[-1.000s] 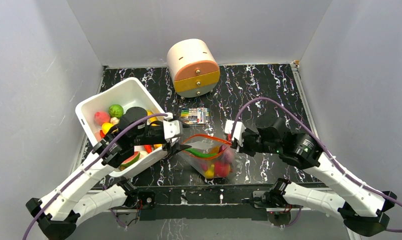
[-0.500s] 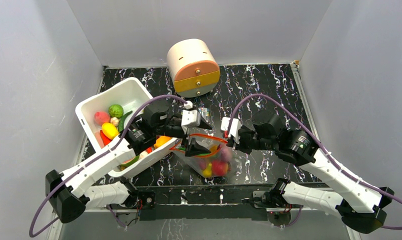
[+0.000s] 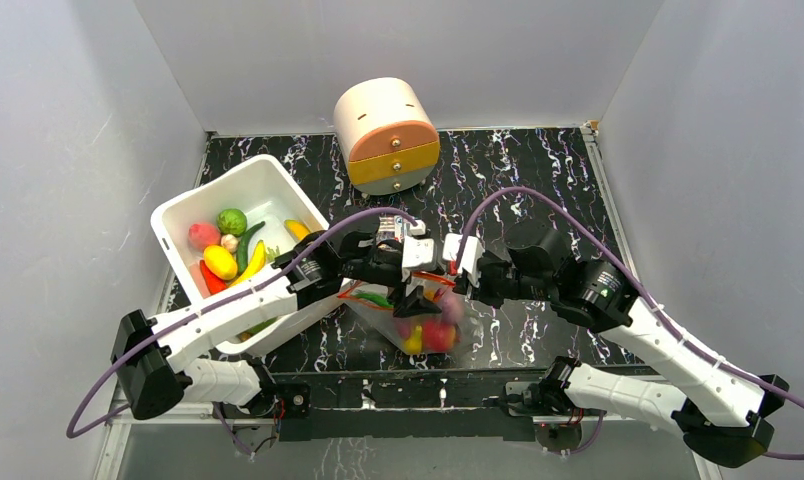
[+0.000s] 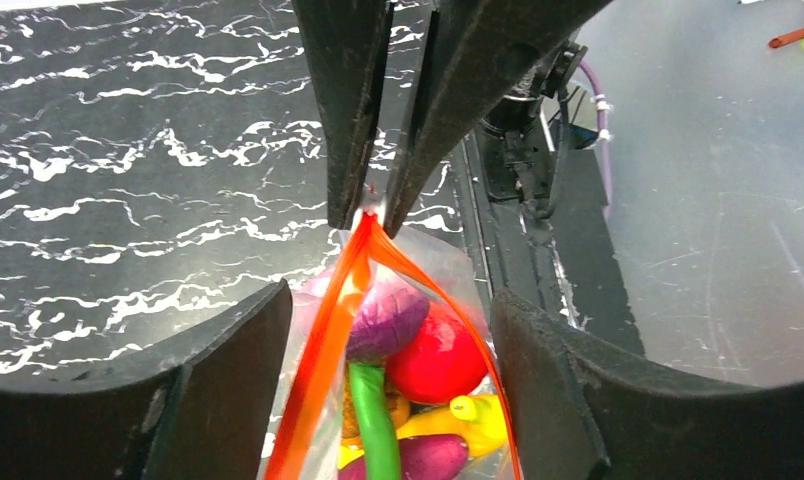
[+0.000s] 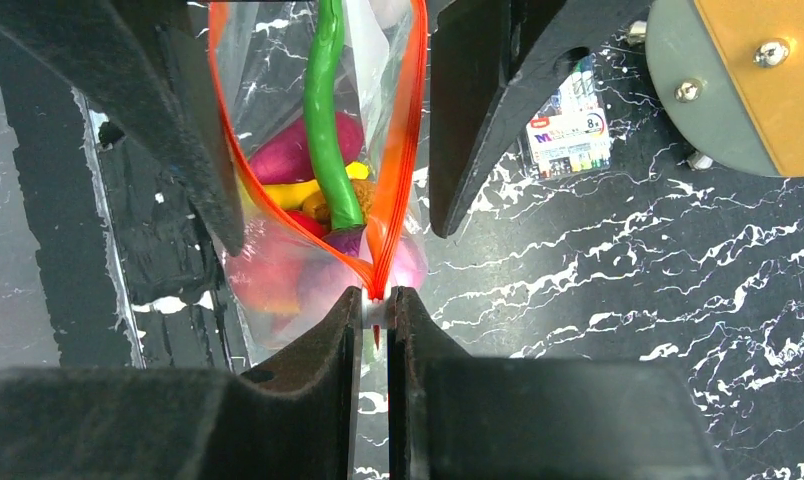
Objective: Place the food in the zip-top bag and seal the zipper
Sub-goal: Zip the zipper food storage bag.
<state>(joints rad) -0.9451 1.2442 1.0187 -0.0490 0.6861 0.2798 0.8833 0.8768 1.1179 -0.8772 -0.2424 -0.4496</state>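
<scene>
Your right jaws pinch one end of the zipper. Your left jaws are spread, one on each side of the bag. Food is inside; the bag seems to rest on the tabletop.

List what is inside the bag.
Inside the bag: a purple piece, red piece, long green piece and yellow piece. Whatever lies beneath them is covered.

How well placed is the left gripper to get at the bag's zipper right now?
Probably yes: the open left gripper straddles the zipper with nothing between them, and the right gripper pinches its end, holding it up.
</scene>
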